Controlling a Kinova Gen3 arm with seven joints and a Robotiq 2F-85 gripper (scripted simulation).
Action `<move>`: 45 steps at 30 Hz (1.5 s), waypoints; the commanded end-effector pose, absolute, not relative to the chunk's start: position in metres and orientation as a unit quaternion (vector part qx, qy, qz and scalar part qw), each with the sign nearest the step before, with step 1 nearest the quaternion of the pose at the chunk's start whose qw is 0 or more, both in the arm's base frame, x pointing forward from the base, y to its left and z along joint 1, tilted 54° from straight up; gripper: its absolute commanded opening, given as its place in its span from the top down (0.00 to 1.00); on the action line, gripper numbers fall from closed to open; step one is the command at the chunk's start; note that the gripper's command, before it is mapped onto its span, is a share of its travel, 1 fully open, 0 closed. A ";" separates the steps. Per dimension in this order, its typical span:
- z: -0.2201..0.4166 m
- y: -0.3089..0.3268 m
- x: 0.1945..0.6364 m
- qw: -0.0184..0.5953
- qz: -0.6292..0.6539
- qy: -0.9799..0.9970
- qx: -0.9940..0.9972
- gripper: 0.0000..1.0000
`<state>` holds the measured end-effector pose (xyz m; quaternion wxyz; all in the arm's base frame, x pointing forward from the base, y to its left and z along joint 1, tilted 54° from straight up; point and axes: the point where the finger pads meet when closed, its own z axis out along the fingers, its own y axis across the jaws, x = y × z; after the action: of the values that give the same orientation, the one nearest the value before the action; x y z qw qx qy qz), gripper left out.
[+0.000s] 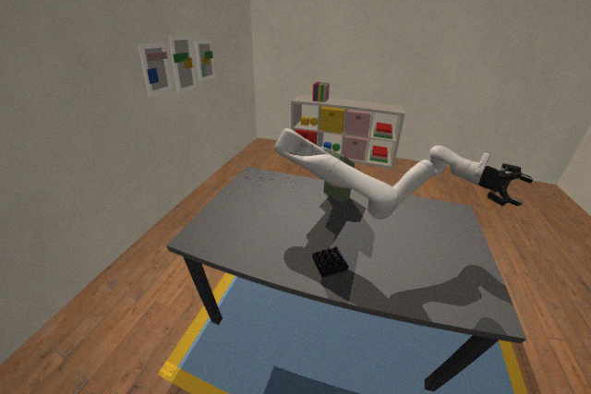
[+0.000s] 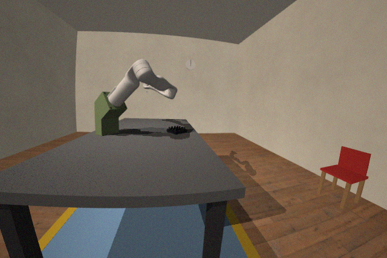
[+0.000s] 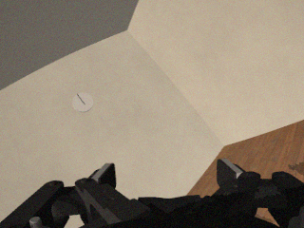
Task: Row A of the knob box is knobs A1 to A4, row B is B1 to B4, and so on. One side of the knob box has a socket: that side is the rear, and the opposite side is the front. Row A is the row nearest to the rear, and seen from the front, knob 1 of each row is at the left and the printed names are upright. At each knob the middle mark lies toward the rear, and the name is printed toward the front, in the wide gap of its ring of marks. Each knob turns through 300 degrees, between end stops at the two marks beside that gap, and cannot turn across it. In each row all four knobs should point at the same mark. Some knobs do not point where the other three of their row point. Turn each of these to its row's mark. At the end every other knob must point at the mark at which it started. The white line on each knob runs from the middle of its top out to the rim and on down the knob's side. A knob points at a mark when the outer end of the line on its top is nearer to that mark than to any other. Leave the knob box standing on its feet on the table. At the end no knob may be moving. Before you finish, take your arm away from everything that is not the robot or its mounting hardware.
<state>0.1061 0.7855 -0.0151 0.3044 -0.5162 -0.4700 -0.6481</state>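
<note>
The black knob box point(image 1: 331, 261) point(image 2: 177, 130) lies on the grey table point(image 1: 238, 232) point(image 2: 124, 167), toward the table's near long edge in the top view. Its knobs show only as small dark bumps; white lines, marks, names and the socket cannot be made out. My gripper point(image 1: 526, 190) point(image 3: 165, 173) is open and empty. It is high up and far to the right of the box in the top view, beyond the table's right side. The wrist view shows the fingers spread against the wall, with no box in sight. The gripper is not seen in the exterior view.
The white arm point(image 1: 355, 185) point(image 2: 123, 91) rises from a green base point(image 1: 336, 191) point(image 2: 106, 121) at the table's back edge, and its shadow falls over the box area. A shelf point(image 1: 401, 137) stands behind the table. A red chair point(image 2: 353, 164) stands on the floor away from the table.
</note>
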 end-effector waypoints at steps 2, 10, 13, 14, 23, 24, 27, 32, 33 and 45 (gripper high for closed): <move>-0.010 0.789 0.094 0.322 -0.641 -0.476 -0.510 0.00; -0.003 0.797 0.056 0.377 -0.607 -0.498 -0.491 0.00; -0.002 0.798 0.050 0.385 -0.601 -0.502 -0.488 0.00; -0.001 0.798 0.044 0.393 -0.595 -0.506 -0.485 0.00; 0.000 0.795 -0.022 0.467 -0.516 -0.554 -0.457 0.00; 0.000 0.795 -0.022 0.467 -0.516 -0.554 -0.457 0.00; 0.000 0.795 -0.022 0.467 -0.516 -0.554 -0.457 0.00; -0.001 0.793 -0.030 0.474 -0.505 -0.560 -0.454 0.00; -0.001 0.793 -0.030 0.474 -0.505 -0.560 -0.454 0.00; -0.003 0.788 -0.046 0.488 -0.480 -0.575 -0.449 0.00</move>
<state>-0.0458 0.7878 -0.0053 0.4868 -0.4498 -0.5749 -0.4797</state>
